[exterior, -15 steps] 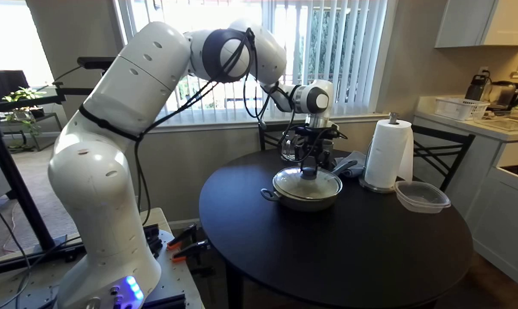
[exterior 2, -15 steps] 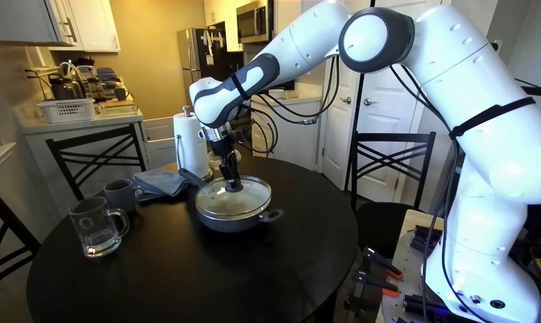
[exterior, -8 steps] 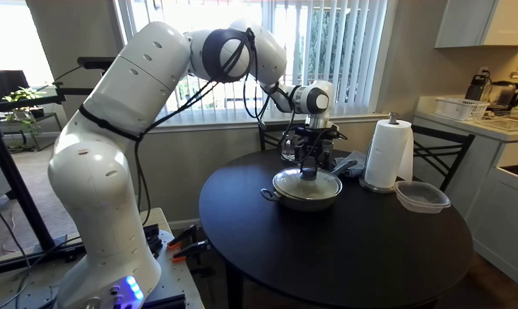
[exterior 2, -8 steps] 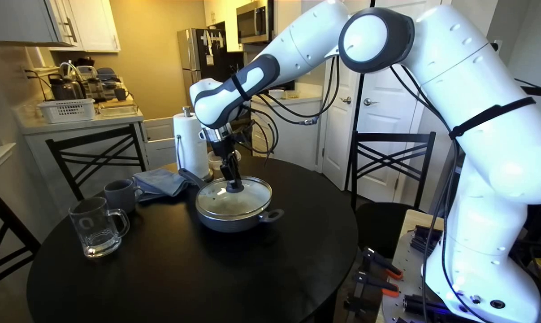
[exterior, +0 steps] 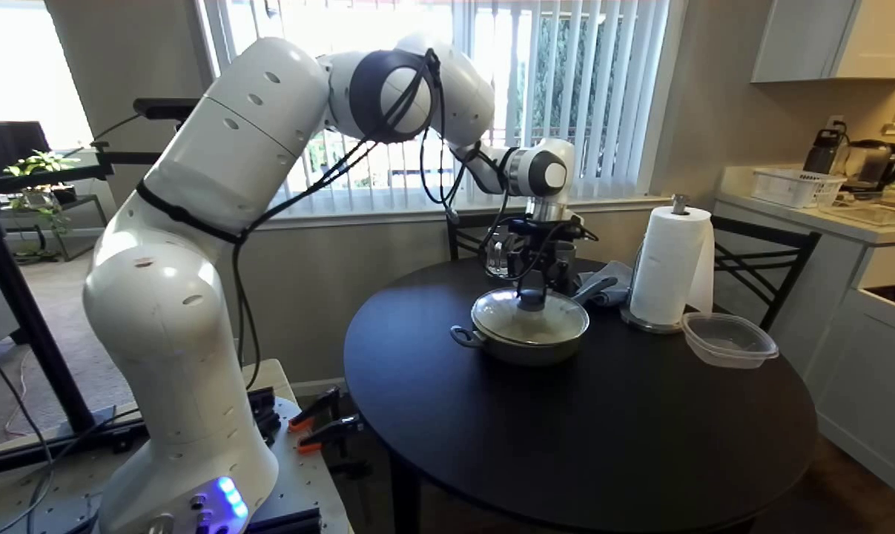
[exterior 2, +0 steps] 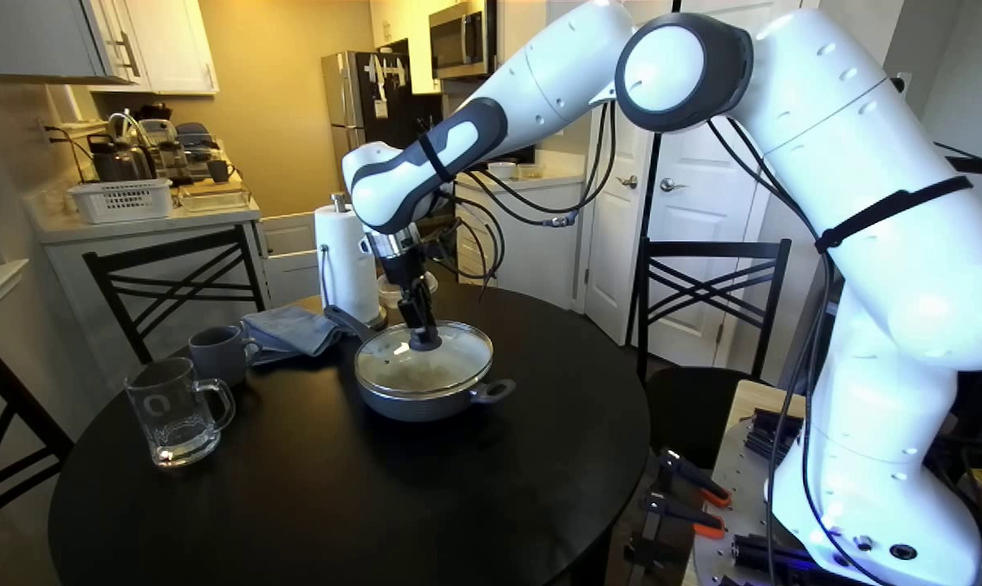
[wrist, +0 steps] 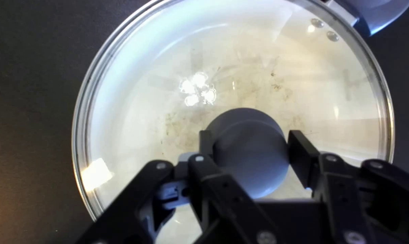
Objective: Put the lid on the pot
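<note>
The clear-glass lid [exterior: 503, 315] with a metal rim and dark knob lies over the mouth of the pot [exterior: 530, 354] in both exterior views. The lid [exterior 2: 454, 366] looks roughly level and close to the rim of the pot [exterior 2: 421, 409]; I cannot tell if it is fully seated. My gripper [wrist: 247, 147] has its pads on both sides of the knob in the wrist view, shut on it. The pot's cream inside shows through the glass lid [wrist: 140, 112]. My gripper [exterior 2: 424, 332] points down from above at the knob.
A paper towel roll [exterior: 669, 267] and a clear plastic container [exterior: 729, 341] stand on the table. A glass mug [exterior 2: 177, 415], a grey mug [exterior 2: 218, 356] and a blue cloth [exterior 2: 291, 331] are near the pot's long handle [exterior 2: 348, 320].
The gripper and the lid have barely moved over the pot. The knob stays between the fingers. The pot has not visibly moved.
</note>
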`<state>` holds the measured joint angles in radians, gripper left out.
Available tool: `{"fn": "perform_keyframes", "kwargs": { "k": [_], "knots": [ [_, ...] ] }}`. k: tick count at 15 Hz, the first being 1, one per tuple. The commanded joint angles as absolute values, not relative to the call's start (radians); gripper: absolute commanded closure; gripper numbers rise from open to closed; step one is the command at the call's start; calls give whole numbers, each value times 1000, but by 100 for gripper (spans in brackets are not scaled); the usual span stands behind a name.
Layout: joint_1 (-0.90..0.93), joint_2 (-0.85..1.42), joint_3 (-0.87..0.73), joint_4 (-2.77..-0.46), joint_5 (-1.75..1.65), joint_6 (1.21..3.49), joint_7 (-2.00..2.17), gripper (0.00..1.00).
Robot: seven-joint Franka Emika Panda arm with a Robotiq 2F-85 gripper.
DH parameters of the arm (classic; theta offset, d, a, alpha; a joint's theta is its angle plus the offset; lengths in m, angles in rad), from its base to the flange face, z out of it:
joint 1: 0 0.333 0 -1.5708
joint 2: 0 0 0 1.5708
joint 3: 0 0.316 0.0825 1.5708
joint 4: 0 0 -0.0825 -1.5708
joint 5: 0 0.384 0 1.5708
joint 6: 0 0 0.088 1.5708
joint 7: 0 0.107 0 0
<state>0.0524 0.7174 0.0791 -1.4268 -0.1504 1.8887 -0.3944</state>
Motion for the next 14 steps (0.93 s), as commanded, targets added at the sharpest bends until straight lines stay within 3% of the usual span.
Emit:
{"fn": "perform_keyframes", "kwargs": {
  "k": [1,14],
  "knots": [
    [48,691,97,-1448,-156,1869,-434,68],
    [54,697,89,-1446,-171,1868,-415,68]
  ]
}}
